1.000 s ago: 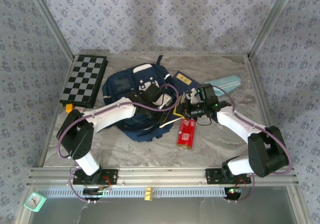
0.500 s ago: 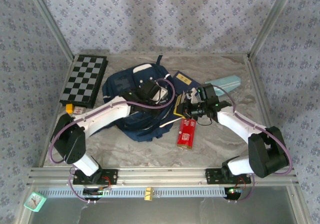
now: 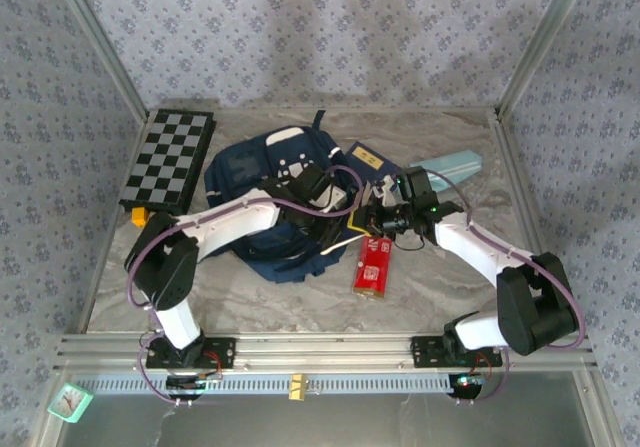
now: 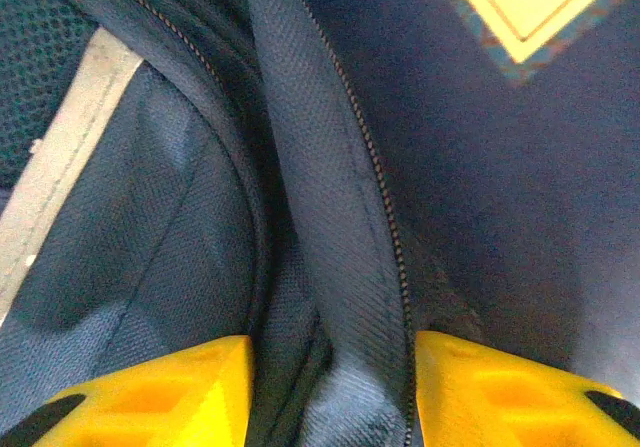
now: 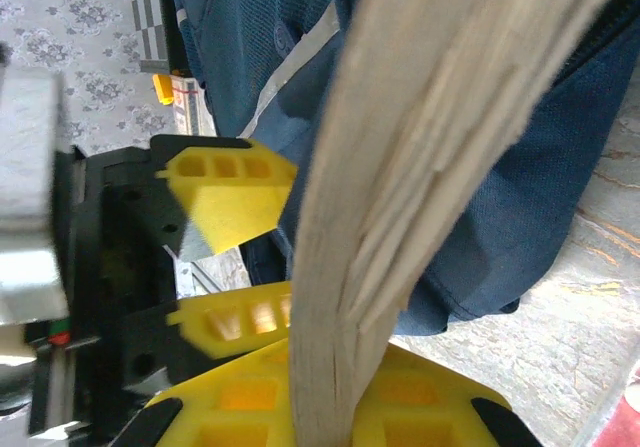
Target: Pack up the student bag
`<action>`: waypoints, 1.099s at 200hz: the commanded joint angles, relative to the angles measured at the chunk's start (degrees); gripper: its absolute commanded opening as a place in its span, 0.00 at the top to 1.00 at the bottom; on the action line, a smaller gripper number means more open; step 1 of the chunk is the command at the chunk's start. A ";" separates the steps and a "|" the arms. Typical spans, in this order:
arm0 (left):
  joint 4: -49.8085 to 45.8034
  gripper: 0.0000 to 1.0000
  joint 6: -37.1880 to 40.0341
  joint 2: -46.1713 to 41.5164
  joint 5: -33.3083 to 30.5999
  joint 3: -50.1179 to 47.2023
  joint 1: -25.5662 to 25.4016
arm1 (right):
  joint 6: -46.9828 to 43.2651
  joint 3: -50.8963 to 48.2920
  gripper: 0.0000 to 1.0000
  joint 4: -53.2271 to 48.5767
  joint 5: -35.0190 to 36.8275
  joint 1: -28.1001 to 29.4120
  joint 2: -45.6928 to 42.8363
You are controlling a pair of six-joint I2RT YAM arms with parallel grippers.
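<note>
Now the left gripper (image 3: 328, 205) has slid right to the right edge of the student bag (image 3: 238, 172), its fingers (image 4: 160, 397) newly parted astride the zipper flap. The bag lies mid-way across the table (image 3: 300, 302). The left forearm reaches low across it, while the right gripper (image 3: 378, 219) stays pinched on a book (image 5: 420, 167).

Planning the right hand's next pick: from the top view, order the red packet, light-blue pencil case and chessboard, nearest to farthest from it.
1. red packet, just on the near-edge side of the right hand.
2. light-blue pencil case, back right.
3. chessboard, far left.
</note>
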 commanded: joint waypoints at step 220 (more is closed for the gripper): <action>-6.03 1.00 8.69 -17.10 -19.91 13.83 0.24 | -1.13 15.48 0.76 18.84 10.97 10.28 25.23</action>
